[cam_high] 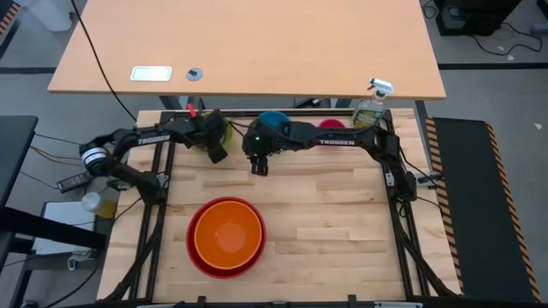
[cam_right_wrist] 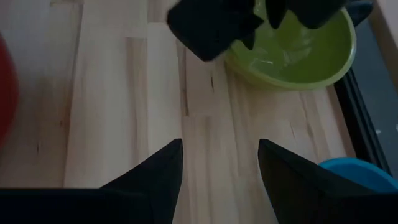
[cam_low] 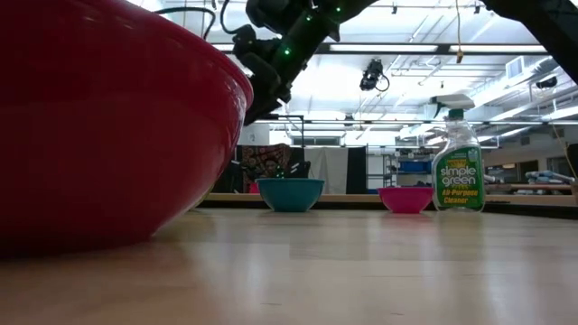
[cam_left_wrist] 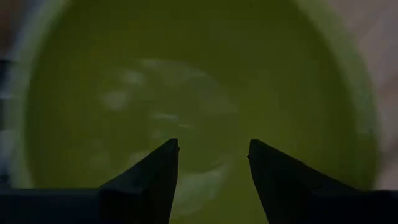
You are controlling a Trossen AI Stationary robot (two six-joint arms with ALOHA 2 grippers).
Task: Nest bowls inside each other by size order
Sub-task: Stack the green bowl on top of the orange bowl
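The lime green bowl stands on its base at the table's far left and fills the left wrist view. My left gripper is open just above its hollow, pointing down, and I see no touch. My right gripper is open and empty over bare wood right of the green bowl. The blue bowl and the pink bowl stand along the far edge. The orange bowl sits inside the red bowl at the near middle.
A spray bottle with a green label stands at the far right corner, next to the pink bowl. In the low view the red bowl hides the green one. Bare wood lies on the table's right half.
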